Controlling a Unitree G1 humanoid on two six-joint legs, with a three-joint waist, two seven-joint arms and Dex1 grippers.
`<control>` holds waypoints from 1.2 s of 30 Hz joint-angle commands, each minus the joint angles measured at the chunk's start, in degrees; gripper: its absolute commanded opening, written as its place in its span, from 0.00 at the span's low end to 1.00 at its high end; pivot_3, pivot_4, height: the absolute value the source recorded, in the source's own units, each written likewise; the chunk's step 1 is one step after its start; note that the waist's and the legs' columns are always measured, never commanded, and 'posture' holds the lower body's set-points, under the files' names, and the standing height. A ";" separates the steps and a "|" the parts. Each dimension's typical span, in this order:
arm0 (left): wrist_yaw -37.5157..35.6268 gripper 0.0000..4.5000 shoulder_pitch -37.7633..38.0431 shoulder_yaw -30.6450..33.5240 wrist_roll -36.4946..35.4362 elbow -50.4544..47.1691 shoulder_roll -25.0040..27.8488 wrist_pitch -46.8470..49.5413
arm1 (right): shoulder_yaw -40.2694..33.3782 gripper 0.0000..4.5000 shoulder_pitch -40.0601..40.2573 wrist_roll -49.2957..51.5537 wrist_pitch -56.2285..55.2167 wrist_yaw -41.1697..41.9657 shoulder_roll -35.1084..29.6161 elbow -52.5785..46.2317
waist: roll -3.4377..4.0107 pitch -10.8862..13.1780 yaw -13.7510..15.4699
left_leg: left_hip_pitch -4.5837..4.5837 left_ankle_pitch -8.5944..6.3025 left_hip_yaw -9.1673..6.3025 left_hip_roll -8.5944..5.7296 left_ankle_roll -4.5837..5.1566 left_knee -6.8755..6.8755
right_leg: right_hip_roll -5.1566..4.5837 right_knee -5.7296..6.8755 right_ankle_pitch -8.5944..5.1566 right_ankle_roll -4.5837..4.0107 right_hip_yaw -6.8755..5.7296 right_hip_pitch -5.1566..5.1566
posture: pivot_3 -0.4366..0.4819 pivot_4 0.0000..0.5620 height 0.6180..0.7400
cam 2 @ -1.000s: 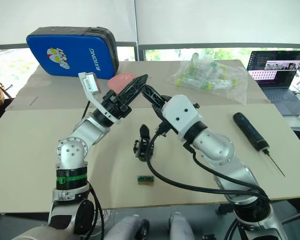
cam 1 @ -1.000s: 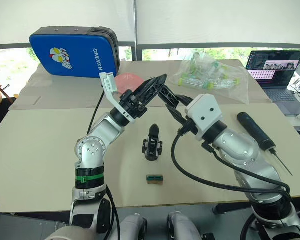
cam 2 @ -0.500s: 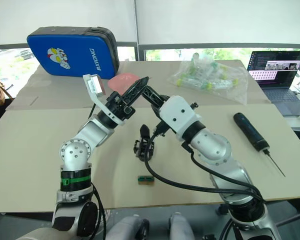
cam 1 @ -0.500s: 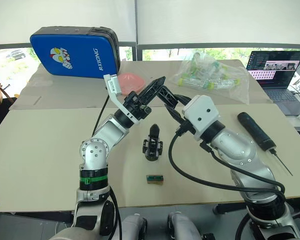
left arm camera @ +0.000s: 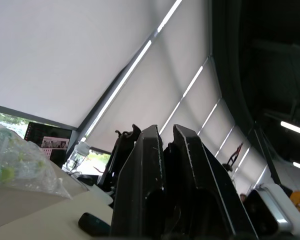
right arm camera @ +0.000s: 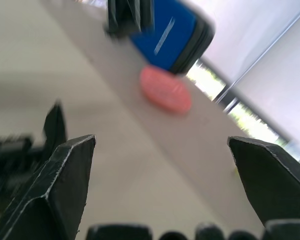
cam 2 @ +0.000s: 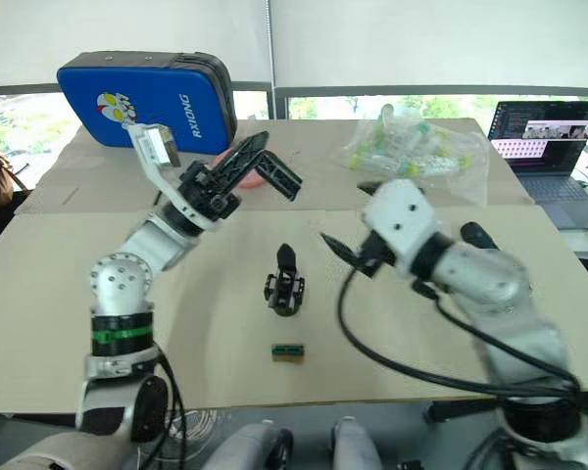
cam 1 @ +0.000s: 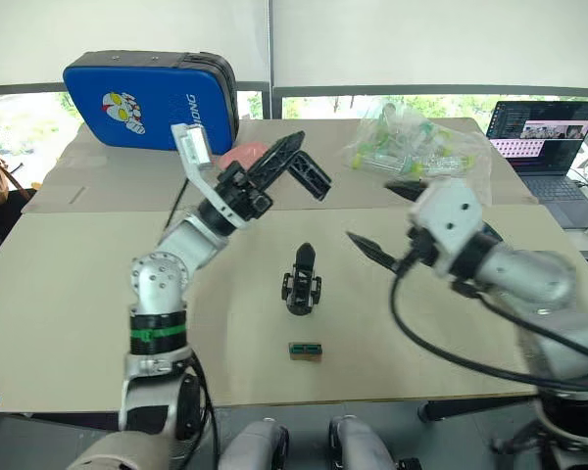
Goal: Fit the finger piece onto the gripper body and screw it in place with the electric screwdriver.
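Gripper body (cam 1: 301, 283) stands mid-table with finger piece (cam 1: 303, 257) upright on top, long axis vertical; right gripper (cam 1: 387, 217), jaws wide apart, is nearer; left gripper (cam 1: 292, 166), raised, is clamped on a black part (cam 1: 312, 176).

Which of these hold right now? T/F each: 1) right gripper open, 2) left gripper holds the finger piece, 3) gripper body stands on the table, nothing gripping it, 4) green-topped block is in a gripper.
1) The right gripper is open: true, its fingers stand wide apart.
2) The left gripper holds the finger piece: true, its fingers are shut on it; another piece sits on top of the gripper body.
3) True, the gripper body stands on the table between the arms, untouched.
4) False, the green-topped block lies on the table in front of the gripper body.
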 commanded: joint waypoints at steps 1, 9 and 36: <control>-11.56 0.00 -3.41 -4.59 2.75 1.62 4.90 2.48 | -6.71 0.99 -1.64 17.68 13.77 8.54 -4.99 -1.55 | 0.00 0.00 -0.09 | 0.00 -0.18 0.00 0.02 0.30 0.00 | -0.05 0.00 0.00 0.00 0.01 0.00 | 0.48 0.27 1.00; -32.28 0.00 -7.39 -17.14 12.23 4.66 12.98 4.04 | -4.89 0.99 -12.93 35.47 30.17 0.13 -0.08 4.01 | -0.01 0.02 -0.20 | -0.02 -0.32 0.00 0.08 0.51 0.00 | -0.38 -0.03 0.02 -0.10 0.14 -0.01 | 0.48 0.27 1.00; -37.40 0.00 -5.93 -20.06 19.41 3.43 11.05 4.10 | 2.58 0.66 -22.95 48.59 41.88 -19.78 13.24 10.28 | 0.00 0.01 -0.26 | -0.96 0.19 0.00 0.03 0.54 0.25 | -0.42 0.19 0.15 -0.18 0.18 -1.00 | 0.48 0.27 1.00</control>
